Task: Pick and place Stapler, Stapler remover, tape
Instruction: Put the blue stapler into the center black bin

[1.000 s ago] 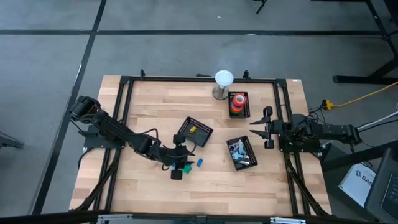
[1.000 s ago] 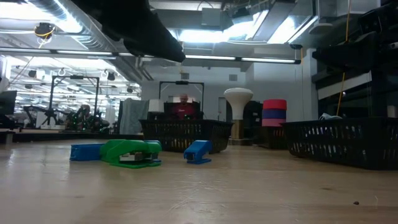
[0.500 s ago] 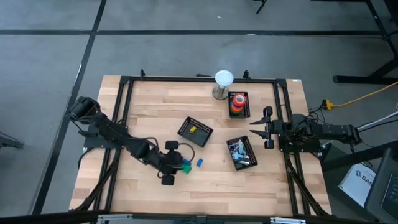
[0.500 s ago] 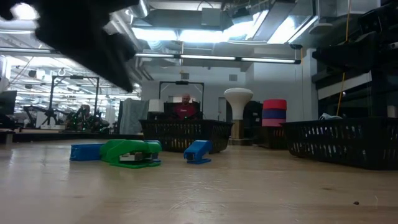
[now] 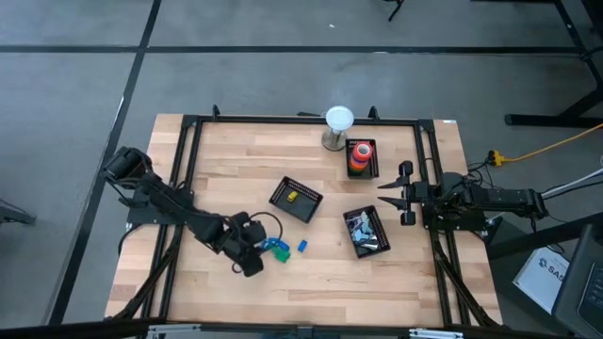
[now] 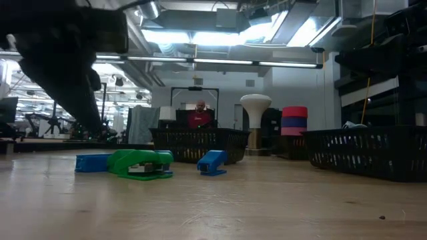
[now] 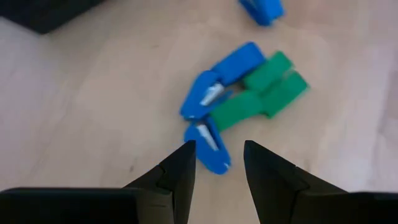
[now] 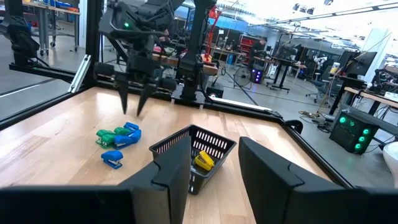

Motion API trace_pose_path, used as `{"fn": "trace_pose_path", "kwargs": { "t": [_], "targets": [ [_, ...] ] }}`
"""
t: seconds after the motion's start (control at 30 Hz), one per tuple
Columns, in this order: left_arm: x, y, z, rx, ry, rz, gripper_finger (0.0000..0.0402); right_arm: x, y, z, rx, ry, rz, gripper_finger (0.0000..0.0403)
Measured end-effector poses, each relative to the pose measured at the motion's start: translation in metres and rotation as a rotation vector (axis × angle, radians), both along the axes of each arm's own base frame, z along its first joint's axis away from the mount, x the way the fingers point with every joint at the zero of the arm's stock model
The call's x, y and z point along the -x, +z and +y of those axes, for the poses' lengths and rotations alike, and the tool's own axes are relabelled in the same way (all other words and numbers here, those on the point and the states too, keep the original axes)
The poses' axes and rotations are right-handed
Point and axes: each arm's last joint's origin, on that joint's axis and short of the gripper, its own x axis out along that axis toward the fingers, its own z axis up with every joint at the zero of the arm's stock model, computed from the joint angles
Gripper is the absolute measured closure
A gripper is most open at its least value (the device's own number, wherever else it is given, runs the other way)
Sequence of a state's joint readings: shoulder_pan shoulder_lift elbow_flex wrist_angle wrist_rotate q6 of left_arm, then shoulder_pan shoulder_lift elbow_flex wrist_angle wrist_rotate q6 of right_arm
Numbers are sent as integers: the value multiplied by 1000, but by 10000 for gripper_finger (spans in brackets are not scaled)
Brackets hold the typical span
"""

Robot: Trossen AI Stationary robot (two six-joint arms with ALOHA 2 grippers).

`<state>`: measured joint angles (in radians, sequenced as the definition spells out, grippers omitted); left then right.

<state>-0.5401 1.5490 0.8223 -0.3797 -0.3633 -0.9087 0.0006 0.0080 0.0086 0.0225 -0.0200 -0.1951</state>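
Observation:
A green stapler-like piece [image 5: 280,251] and a blue one [image 7: 214,99] lie side by side on the table, with a smaller blue piece [image 5: 302,247] just to their right. My left gripper [image 5: 249,265] hangs open above the table just left of them; in the left wrist view [image 7: 219,163] its fingertips frame the blue piece's near end without touching it. The tape rolls [image 5: 359,153] sit stacked in a black basket at the far side. My right gripper [image 5: 404,194] waits open at the right edge [image 8: 217,174].
A black basket [image 5: 296,199] holding a yellow item stands mid-table. Another basket [image 5: 366,232] with metal pieces is to its right. A white-topped stand [image 5: 338,125] is at the far edge. A black frame rail [image 5: 301,120] borders the table. A person sits beyond [image 6: 199,115].
My left gripper has drawn back from over the green and blue pieces toward the table's left and near edges and has come lower. The pieces have stayed where they lay.

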Motion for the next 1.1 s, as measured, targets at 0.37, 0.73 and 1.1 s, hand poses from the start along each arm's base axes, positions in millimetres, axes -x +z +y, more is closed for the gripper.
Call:
{"fn": "trace_pose_path", "kwargs": {
  "t": [0.37, 0.73, 1.1],
  "targets": [
    [-4, -15, 2, 31, 34, 37, 269, 0, 0, 0, 0, 0, 0, 263],
    [-9, -34, -1, 12, 7, 78, 269, 0, 0, 0, 0, 0, 0, 263],
    [-11, -33, -3, -36, -120, 78, 269, 0, 0, 0, -1, 0, 0, 263]
  ]
}}
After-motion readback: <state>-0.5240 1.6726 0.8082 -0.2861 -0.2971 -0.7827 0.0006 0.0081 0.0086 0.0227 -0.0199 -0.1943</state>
